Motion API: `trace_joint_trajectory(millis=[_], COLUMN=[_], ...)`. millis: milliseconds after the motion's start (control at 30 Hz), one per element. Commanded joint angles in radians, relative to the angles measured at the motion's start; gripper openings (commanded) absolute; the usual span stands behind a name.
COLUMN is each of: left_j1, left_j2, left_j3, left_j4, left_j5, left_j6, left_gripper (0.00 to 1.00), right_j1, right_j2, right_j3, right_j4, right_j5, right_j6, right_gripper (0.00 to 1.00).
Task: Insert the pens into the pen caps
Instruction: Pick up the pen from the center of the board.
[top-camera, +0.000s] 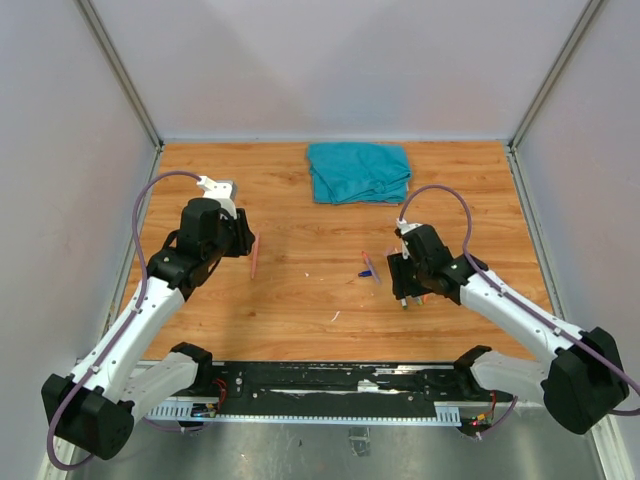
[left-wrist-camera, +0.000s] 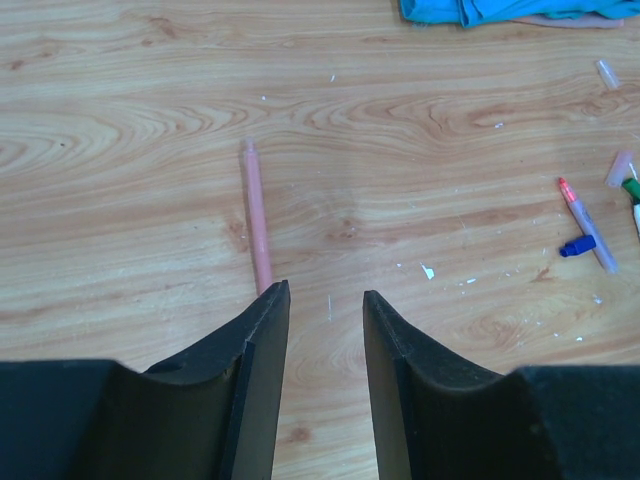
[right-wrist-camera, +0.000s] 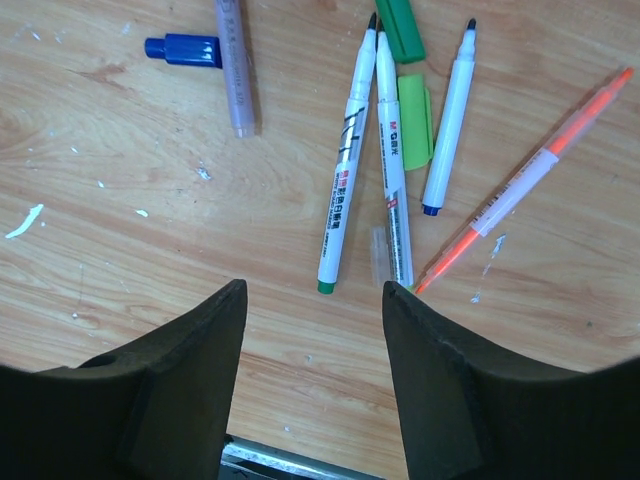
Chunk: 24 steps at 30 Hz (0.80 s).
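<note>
My left gripper (left-wrist-camera: 325, 290) hangs open over bare wood with nothing between its fingers. A pink pen (left-wrist-camera: 256, 215) lies flat on the table, and its near end runs under the left fingertip, outside the gap. My right gripper (right-wrist-camera: 315, 285) is open above the table, just short of a cluster of pens. The cluster holds a white pen with a green end (right-wrist-camera: 345, 150), a second white pen (right-wrist-camera: 394, 150), one with a blue end (right-wrist-camera: 450, 115) and an orange pen (right-wrist-camera: 525, 185). A light-green cap (right-wrist-camera: 415, 120), a dark green cap (right-wrist-camera: 400, 28) and a blue cap (right-wrist-camera: 183, 50) lie loose. The blue cap is next to a pale purple pen (right-wrist-camera: 235, 65).
A crumpled teal cloth (top-camera: 358, 170) lies at the back of the wooden table (top-camera: 300, 310). Clear caps (left-wrist-camera: 607, 72) lie to the right in the left wrist view. The metal rail (top-camera: 330, 385) with both arm bases runs along the near edge.
</note>
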<state>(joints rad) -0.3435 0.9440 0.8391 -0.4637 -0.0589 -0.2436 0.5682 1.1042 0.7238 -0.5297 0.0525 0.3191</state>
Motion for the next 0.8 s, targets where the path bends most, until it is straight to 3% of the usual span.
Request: trace_joint_trajectory(millis=[0,433,767], left_j1=[0.003,0.004,0.003], left_j2=[0.000,0.007,0.009], left_j3=[-0.009,-0.010,-0.009], left_j4=[0.003,0.002,0.000], left_j5=[-0.002,-0.004,-0.007], left_j6=[0.015,0.015,0.015], left_gripper=[0.40,0.40,0.40], right_j1=[-0.008,-0.008,-0.010], right_j2=[0.047,0.161,0.211], right_j3=[-0.024,-0.033,-0.037], right_j4=[-0.022,-0.007,0.014], right_j5=[0.004,-0.032,-0.029], right_j6=[0.020,0.005,0.016], right_gripper=[0.56,0.42,0.36])
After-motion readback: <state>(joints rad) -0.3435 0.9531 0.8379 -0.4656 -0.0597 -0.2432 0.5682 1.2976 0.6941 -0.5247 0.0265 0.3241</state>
